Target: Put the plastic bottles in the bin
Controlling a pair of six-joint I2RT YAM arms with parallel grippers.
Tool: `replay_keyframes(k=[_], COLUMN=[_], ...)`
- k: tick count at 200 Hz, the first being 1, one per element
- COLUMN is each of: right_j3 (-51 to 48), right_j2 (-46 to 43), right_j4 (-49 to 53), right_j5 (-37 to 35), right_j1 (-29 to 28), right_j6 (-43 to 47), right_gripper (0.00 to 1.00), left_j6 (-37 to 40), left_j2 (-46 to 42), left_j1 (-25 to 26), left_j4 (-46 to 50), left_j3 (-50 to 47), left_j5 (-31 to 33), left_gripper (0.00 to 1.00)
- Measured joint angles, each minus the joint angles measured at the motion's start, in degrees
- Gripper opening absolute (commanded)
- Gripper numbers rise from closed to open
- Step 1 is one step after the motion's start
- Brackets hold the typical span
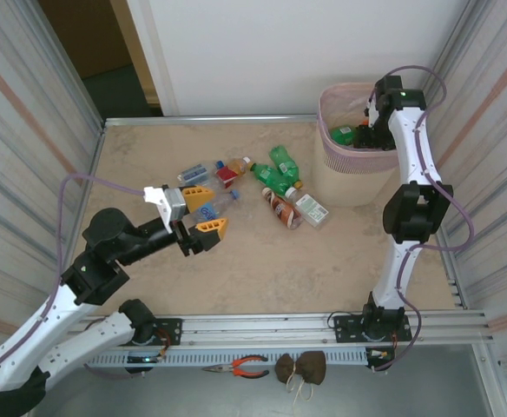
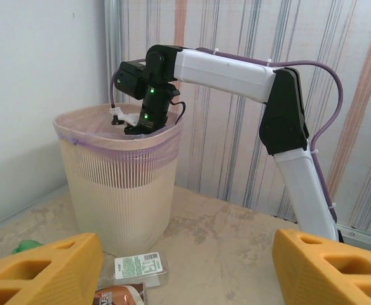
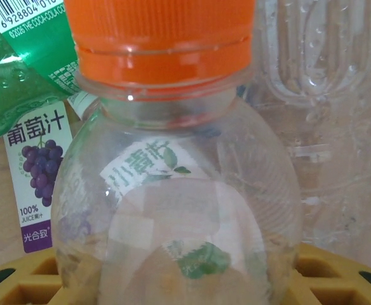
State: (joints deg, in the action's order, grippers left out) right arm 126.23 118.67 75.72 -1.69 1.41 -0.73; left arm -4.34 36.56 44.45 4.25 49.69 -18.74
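An orange-capped bottle (image 3: 173, 190) is seemingly being released inside the bin (image 1: 339, 178) by the right gripper (image 1: 366, 136), its grip untellable, while the part-open, empty left gripper (image 1: 206, 212) is being called to the loose bottles (image 1: 281, 176).

Pair of six-joint arms, white and black, with orange-fingered grippers.

The left arm (image 1: 106, 252) and right arm (image 1: 407, 213) are built of white tubular links joined by rounded black housings, each set on a black base plate (image 1: 371, 327). A lilac cable (image 1: 458, 208) is looped along each arm and bound with small white ties. Green indicator lights (image 2: 152, 91) are lit on the right arm's black wrist. The left gripper (image 1: 208, 213) is fitted with a white block and wedge-shaped orange fingers (image 2: 52, 270) cut with triangular hollows.
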Motion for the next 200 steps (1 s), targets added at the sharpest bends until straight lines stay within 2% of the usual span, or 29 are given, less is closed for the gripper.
replay_keyframes(k=[24, 62, 147, 200], right_j3=[0.42, 0.44, 2.23, 3.85], right_j2=[0.63, 2.45, 2.73, -2.21], right_j4=[0.57, 1.07, 1.27, 1.11], right_j5=[0.24, 0.33, 0.44, 0.42], right_j1=[0.00, 0.24, 0.55, 0.44], right_j6=[0.22, 0.57, 0.83, 0.81], right_gripper=[0.52, 0.65, 0.79, 0.80], left_j6=[-0.02, -0.66, -1.05, -0.96], left_j2=[0.00, -0.11, -0.13, 0.94], left_j1=[-0.52, -0.59, -0.59, -0.59], left_j4=[0.24, 0.17, 1.27, 3.52], left_j3=[0.00, -0.79, -1.27, 0.46], left_j5=[0.24, 0.66, 1.79, 2.84], left_gripper=[0.71, 0.71, 0.71, 0.72])
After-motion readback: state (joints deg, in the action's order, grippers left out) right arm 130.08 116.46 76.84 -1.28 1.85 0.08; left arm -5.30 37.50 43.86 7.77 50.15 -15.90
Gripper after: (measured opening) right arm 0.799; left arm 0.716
